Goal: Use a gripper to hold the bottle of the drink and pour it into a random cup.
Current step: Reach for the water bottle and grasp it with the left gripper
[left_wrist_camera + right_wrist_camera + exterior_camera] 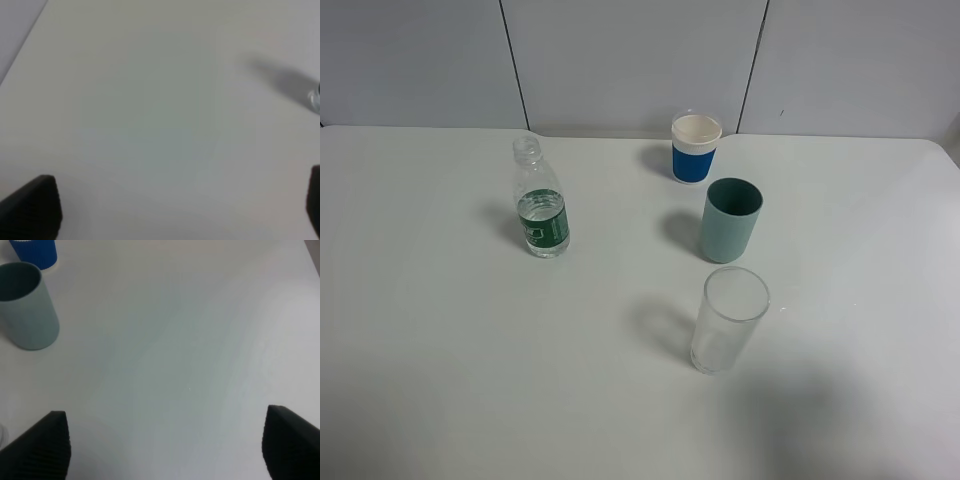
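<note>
While left tool (172, 207) and right tool (165, 447) gape empty, one seemingly part-full bottle (542, 210), three cups (731, 220) (695, 150) (728, 320)

- Bottle (541, 212): clear plastic; dark green label with pale print.
- Cup (730, 220): plain grey-teal outside, darker teal inside.
- White cup (695, 148): white rim and inside, blue band around the body.
- Glass (728, 320): clear, colourless.
- Table (420, 350): plain white.
- Wall (620, 60): pale grey panels, dark seams.
- Left gripper (172, 207): black.
- Right gripper (165, 447): black, ribbed.
</note>
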`<control>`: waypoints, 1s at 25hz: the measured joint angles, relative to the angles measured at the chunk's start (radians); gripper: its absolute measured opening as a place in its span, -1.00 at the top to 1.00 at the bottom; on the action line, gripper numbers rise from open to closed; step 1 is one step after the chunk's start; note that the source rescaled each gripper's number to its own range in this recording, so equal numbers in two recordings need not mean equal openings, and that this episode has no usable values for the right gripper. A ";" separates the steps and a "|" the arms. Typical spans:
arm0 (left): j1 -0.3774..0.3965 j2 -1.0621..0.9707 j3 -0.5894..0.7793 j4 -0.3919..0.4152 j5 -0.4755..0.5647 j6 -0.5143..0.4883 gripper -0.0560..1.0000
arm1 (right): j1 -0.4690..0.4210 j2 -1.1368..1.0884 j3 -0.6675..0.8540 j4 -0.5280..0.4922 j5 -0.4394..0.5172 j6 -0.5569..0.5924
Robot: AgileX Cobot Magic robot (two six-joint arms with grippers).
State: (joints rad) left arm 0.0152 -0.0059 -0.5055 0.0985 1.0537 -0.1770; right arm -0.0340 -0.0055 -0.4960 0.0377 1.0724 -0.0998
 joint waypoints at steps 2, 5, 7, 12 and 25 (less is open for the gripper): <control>0.000 0.000 0.000 0.000 0.000 0.000 -1.00 | 0.000 0.000 0.000 0.000 0.000 0.000; 0.000 0.000 0.000 0.000 0.000 0.000 -1.00 | 0.000 0.000 0.000 0.000 0.000 0.000; 0.000 0.000 0.000 0.000 0.000 0.000 -1.00 | 0.000 0.000 0.000 0.000 0.000 0.000; 0.000 0.000 0.000 0.000 0.000 0.000 -1.00 | 0.000 0.000 0.000 0.000 0.000 0.000; 0.000 0.000 0.000 0.000 0.000 0.000 -1.00 | 0.000 0.000 0.000 0.000 0.000 0.000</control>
State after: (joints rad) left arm 0.0152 -0.0059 -0.5055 0.0985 1.0537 -0.1770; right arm -0.0340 -0.0055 -0.4960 0.0377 1.0724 -0.0998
